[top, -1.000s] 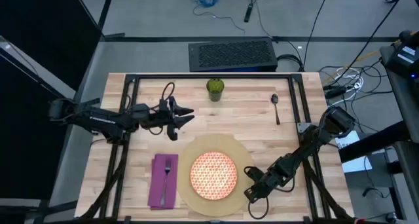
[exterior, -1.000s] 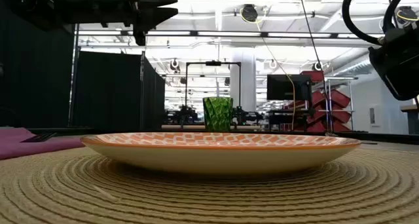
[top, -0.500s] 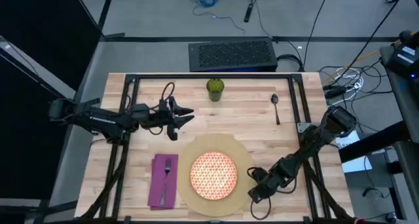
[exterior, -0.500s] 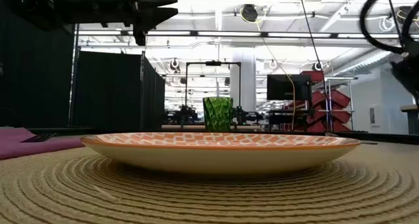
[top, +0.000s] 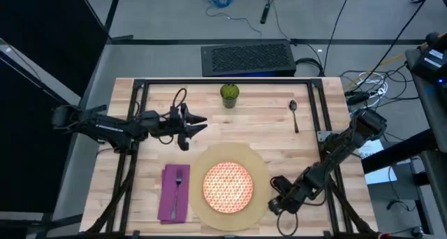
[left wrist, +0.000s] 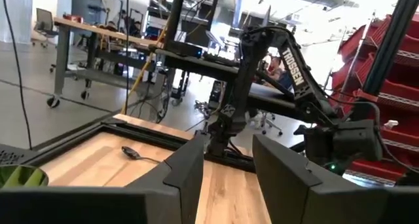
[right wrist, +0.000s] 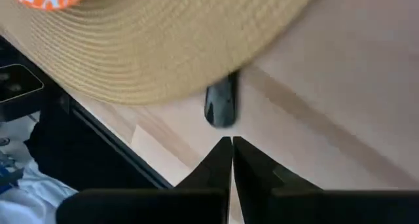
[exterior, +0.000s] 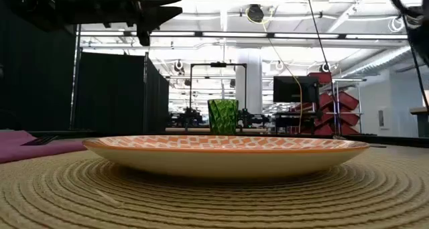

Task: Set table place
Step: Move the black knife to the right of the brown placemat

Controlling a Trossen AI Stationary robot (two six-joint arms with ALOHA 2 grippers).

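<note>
Table (top: 147, 190): light-wood top with black rails, filling the middle of the high view.
Mat (top: 260, 170): round, tan, lower centre of the high view.
Plate (top: 227, 186): orange-and-white, on the mat.
Napkin (top: 167, 193): purple, lower left, just beside the mat.
Fork (top: 178, 185): lies on the napkin.
Cup (top: 230, 93): green, upper centre, well apart from the mat.
Spoon (top: 294, 114): upper right of the tabletop.
Right gripper (top: 274, 203): low at the mat's right edge, lower right; fingers (right wrist: 219, 164) pressed together, nothing between them.
Dark object (right wrist: 221, 106): just beyond those fingertips, at the mat's rim; cannot tell what it is.
Left gripper (top: 198, 122): hovers left of centre, above the table; fingers (left wrist: 186, 175) narrowly parted, empty.
</note>
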